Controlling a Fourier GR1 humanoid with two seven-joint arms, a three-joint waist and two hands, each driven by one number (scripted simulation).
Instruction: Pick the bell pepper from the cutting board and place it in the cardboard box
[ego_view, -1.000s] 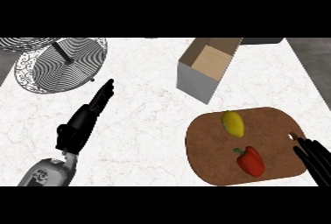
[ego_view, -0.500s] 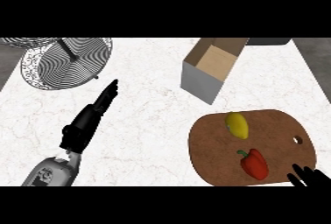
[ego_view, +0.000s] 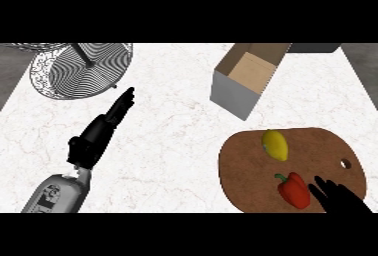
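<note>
White marble counter (ego_view: 177, 140), dark floor beyond left, right edges.

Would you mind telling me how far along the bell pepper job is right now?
Nothing is finished yet: the red bell pepper lies on the cutting board. In hand: the right hand is open beside the pepper, not gripping it. Left: grasp, lift and place it in the cardboard box.
</note>
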